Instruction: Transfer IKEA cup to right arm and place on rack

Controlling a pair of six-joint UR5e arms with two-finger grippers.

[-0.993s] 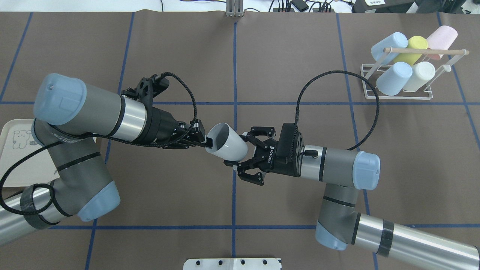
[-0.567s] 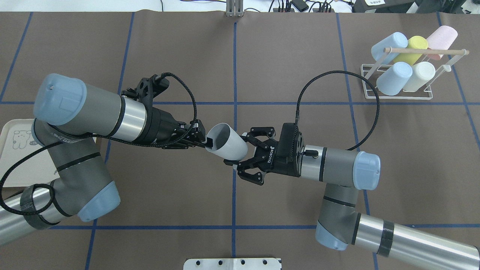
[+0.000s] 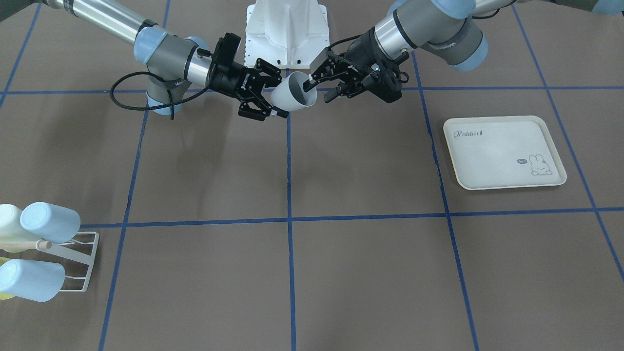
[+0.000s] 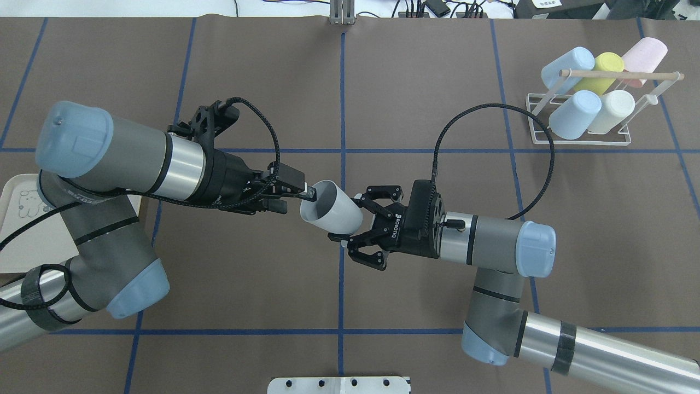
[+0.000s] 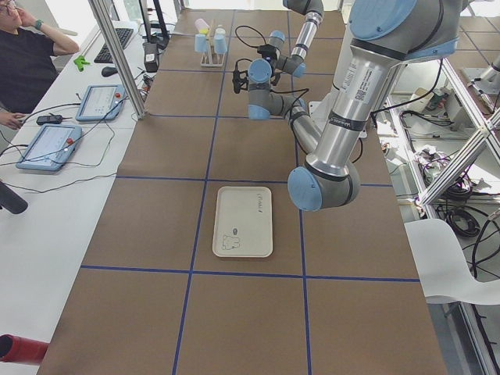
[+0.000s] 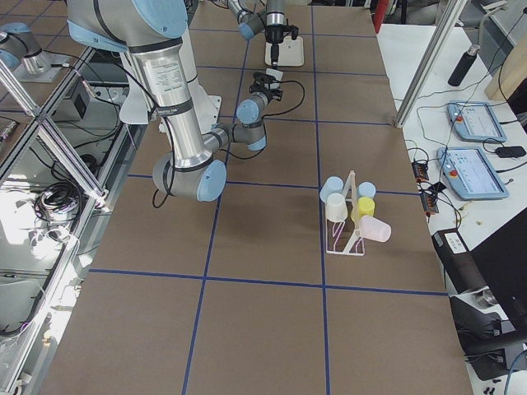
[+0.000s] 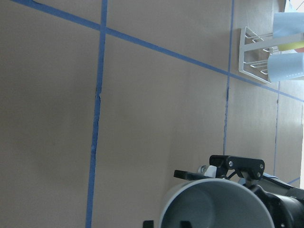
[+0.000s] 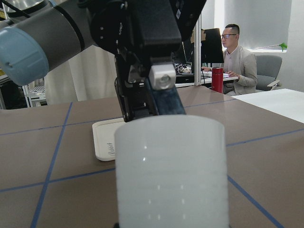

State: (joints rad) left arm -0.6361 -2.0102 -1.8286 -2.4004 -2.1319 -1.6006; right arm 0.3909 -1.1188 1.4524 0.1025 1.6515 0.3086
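Brown covering crossed by blue tape lines lay over the tabletop, and both arms met above its middle line. A white cup hung in the air there on its side, with its open mouth toward the left arm and its closed end toward the right arm. The right tool pinched the cup near the closed end, one finger on each side of the wall. The left tool was spread, its two fingers apart just outside the mouth. One fingertip sat right at the rim, and whether it touched could not be told. In the left wrist view the cup's mouth filled the lower edge, with the right tool's fingers behind it. Near the far right corner of the tabletop stood the white wire rack with a wooden rod across its top. It carried five other cups, two blue, one yellow, one pink and one pale. A cream tray with a rabbit drawing lay flat by the left edge, well apart from the arms. Beyond the tabletop a person sat at a desk.
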